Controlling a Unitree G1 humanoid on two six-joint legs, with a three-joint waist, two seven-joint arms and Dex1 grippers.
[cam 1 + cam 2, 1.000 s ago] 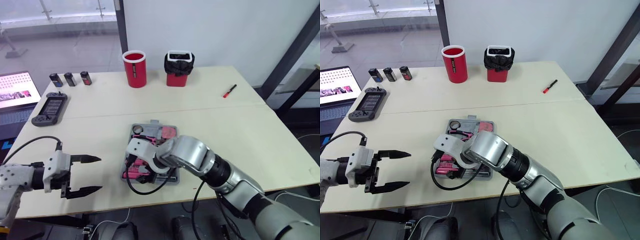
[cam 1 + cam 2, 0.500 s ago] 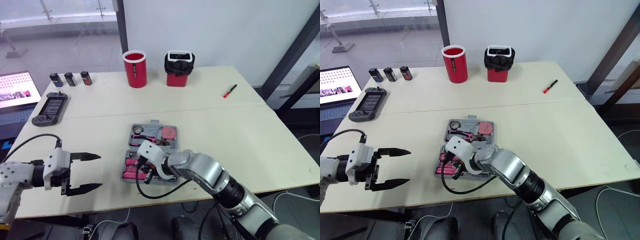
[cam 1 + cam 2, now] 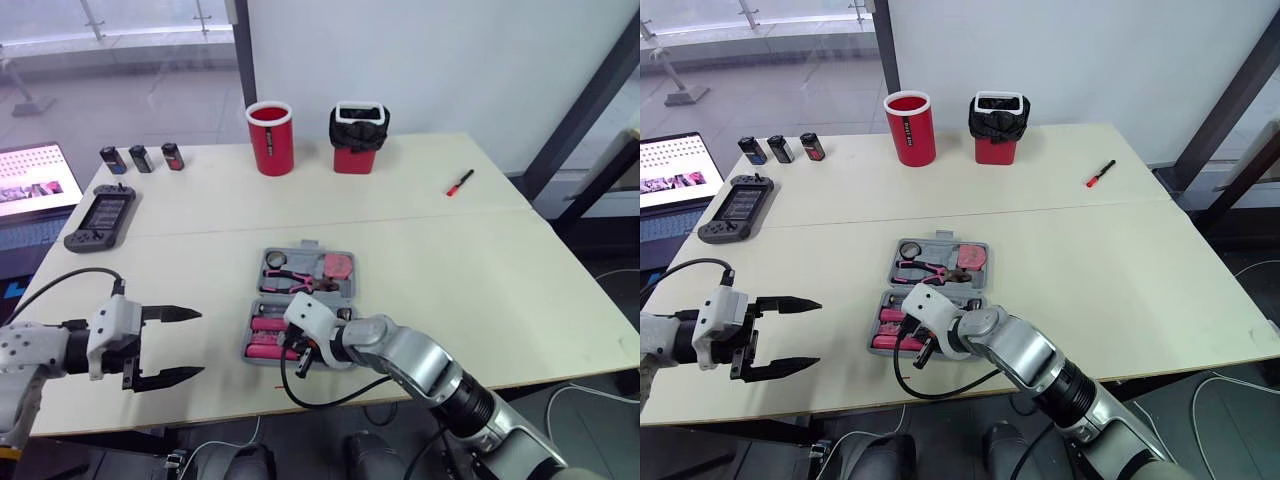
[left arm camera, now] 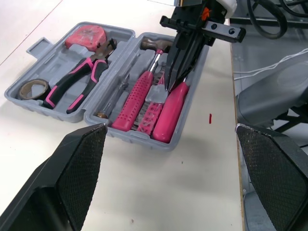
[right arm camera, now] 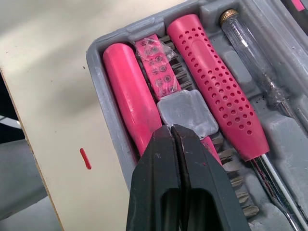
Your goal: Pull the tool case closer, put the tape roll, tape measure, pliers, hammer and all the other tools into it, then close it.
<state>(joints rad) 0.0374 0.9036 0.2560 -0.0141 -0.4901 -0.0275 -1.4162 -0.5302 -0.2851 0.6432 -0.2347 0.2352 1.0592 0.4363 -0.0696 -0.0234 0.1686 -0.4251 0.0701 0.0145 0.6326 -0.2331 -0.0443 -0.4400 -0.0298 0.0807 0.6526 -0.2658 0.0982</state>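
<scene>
The grey tool case (image 3: 262,350) lies open near the table's front edge. Its far half holds a tape roll (image 4: 30,89), pink-handled pliers (image 4: 77,79) and a red tape measure (image 4: 89,36). The near half holds a hammer with a dotted pink grip (image 4: 139,94), a clear screwdriver (image 4: 115,91), a bit set (image 5: 161,62) and a smooth pink handle (image 5: 130,91). My right gripper (image 5: 172,127) is shut with nothing in it, its tips just over the bit set. My left gripper (image 3: 192,345) hovers open left of the case, well apart from it.
A red-handled tool (image 3: 459,181) lies alone at the far right. A red cup (image 3: 269,137) and a black-and-red holder (image 3: 358,137) stand at the back. Three small blocks (image 3: 140,158), a handheld console (image 3: 100,215) and a laptop (image 3: 30,190) sit at the left.
My right arm has drawn back toward the table's near edge, uncovering the case, and its fingers now stand shut over the near half. The left gripper has not moved.
</scene>
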